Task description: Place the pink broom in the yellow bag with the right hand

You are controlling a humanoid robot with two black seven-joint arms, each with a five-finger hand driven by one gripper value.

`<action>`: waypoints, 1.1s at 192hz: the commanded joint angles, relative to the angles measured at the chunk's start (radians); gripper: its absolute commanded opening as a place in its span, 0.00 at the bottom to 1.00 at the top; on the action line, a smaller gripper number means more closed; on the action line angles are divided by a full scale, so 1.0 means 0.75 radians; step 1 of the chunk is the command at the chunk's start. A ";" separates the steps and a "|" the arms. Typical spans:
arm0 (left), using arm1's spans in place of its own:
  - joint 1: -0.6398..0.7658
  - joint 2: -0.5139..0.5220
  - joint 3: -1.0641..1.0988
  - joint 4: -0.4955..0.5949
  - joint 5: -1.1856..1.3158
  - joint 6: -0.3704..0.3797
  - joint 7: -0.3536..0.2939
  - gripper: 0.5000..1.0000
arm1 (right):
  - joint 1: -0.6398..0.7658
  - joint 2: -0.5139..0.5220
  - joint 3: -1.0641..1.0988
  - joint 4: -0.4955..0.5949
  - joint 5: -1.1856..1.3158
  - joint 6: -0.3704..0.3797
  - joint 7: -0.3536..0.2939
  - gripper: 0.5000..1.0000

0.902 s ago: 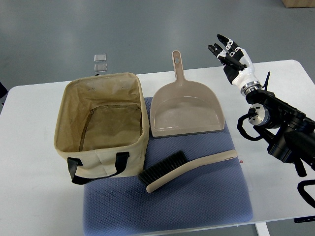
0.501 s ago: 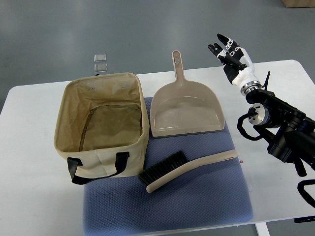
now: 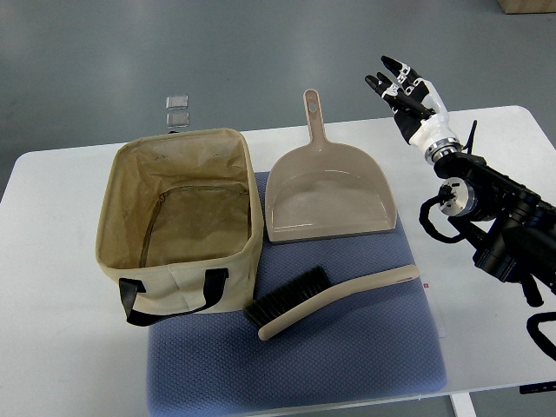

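White table [image 3: 61,347] w/ rounded corners, spanning nearly the whole view; grey floor [image 3: 217,52] beyond its far edge. Blue-grey mat [image 3: 347,356] lies flat on the table, centre to near side. Open tan fabric bag [image 3: 178,217] w/ black handles stands upright at left, its right part on the mat's left edge, rest on bare tabletop. Beige dustpan [image 3: 328,195] sits far-centre, handle pointing away, its near lip on the mat. Brush [image 3: 326,300] w/ black bristles and beige handle lies on the mat, just near of the dustpan, bristle end beside the bag.
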 commanded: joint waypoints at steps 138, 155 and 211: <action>0.000 0.000 0.000 0.000 -0.001 0.000 0.000 1.00 | 0.205 -0.215 -0.342 0.033 -0.201 -0.047 -0.039 0.86; 0.000 0.000 0.000 0.000 -0.001 0.000 0.000 1.00 | 0.246 -0.235 -0.451 0.037 -0.206 -0.047 -0.039 0.86; 0.000 0.000 0.000 0.000 0.001 0.000 0.000 1.00 | 0.490 -0.393 -0.983 0.333 -0.251 -0.116 -0.037 0.86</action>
